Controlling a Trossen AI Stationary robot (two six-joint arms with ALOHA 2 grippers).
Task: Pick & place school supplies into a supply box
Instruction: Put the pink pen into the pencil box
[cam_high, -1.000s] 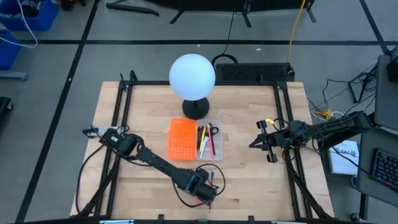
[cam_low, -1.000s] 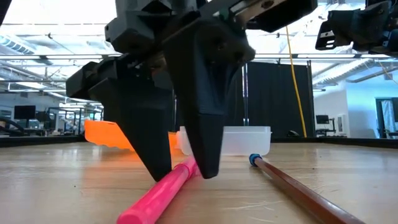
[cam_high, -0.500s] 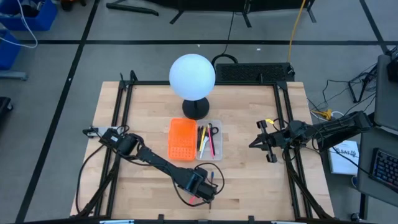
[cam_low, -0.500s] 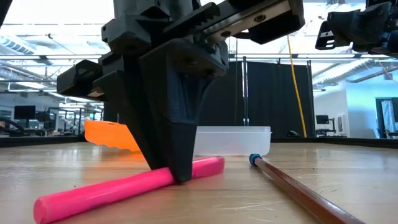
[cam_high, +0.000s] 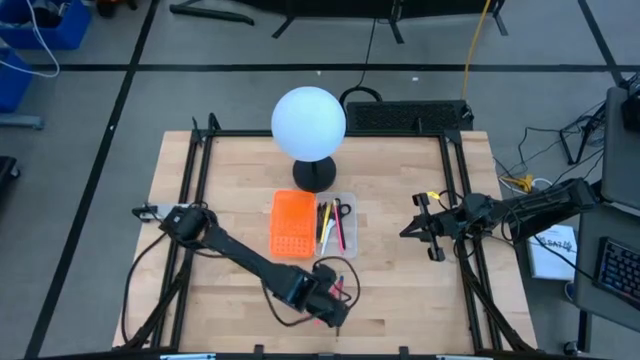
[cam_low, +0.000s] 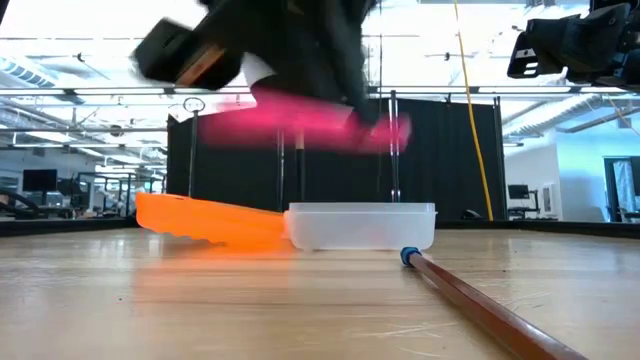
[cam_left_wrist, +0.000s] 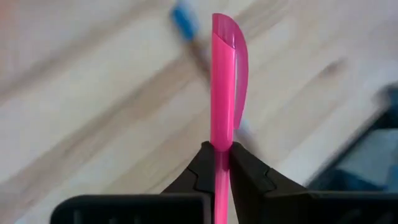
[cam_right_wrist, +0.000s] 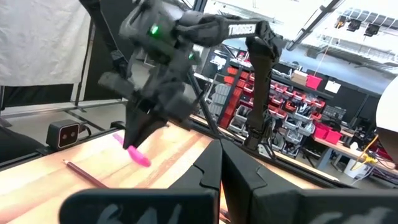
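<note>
robotics lab/workshop: wooden bench (cam_high: 400, 270) in a metal frame, black curtain (cam_low: 450, 160) behind, racks of red parts bins (cam_right_wrist: 286, 106), open industrial ceiling, monitors along the wall.

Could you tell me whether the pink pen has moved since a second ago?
Yes. The thin pink pen, shut in the left gripper, has risen off the wooden table; in the low view it now hangs above the clear plastic tray.
</note>
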